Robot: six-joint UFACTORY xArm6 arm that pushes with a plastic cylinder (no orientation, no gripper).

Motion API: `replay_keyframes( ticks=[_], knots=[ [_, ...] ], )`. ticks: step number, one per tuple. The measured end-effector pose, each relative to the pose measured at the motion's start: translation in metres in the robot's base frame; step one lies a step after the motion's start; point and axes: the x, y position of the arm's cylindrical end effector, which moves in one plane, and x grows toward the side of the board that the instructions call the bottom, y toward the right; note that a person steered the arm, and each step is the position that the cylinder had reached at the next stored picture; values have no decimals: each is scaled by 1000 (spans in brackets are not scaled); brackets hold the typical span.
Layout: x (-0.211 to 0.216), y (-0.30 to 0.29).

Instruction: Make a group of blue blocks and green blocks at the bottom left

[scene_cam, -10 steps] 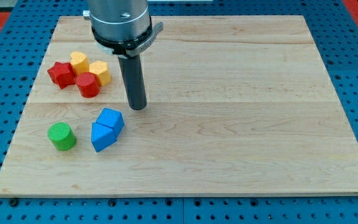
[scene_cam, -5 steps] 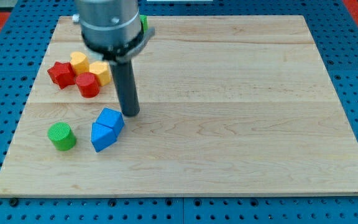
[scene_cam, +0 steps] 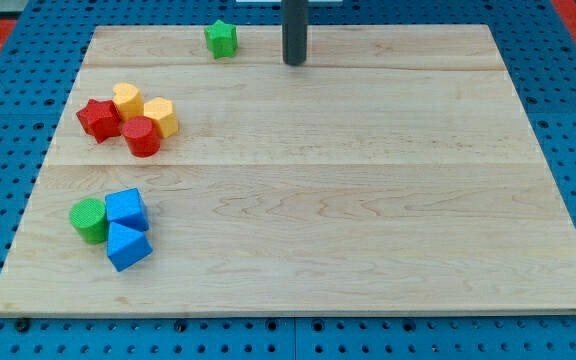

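Note:
A green cylinder [scene_cam: 89,220] sits at the board's bottom left. A blue block [scene_cam: 126,209] touches its right side, and a second blue block, wedge-shaped [scene_cam: 128,246], lies just below that one. A green star block [scene_cam: 221,39] lies alone near the view's top edge. My tip [scene_cam: 295,62] is at the view's top, a short way right of the green star and apart from it, far from the bottom-left blocks.
A cluster of red and yellow blocks sits at the left: a red star [scene_cam: 98,118], a red cylinder [scene_cam: 141,137], and two yellow blocks [scene_cam: 126,99] [scene_cam: 160,117]. The wooden board [scene_cam: 368,200] lies on a blue pegboard.
The two blue blocks moved left and down against the green cylinder. My tip went from beside them up to the view's top, right of the green star, which now shows.

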Motion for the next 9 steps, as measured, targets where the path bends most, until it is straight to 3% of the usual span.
replay_keyframes(
  ticks=[1,2,3,4,5,6,7,9],
  knots=[
    [-32,-78],
    [-34,-129],
    [-9,-159],
    [37,-91],
    [27,-79],
    [2,-101],
    [10,-162],
    [55,-109]
  ],
)
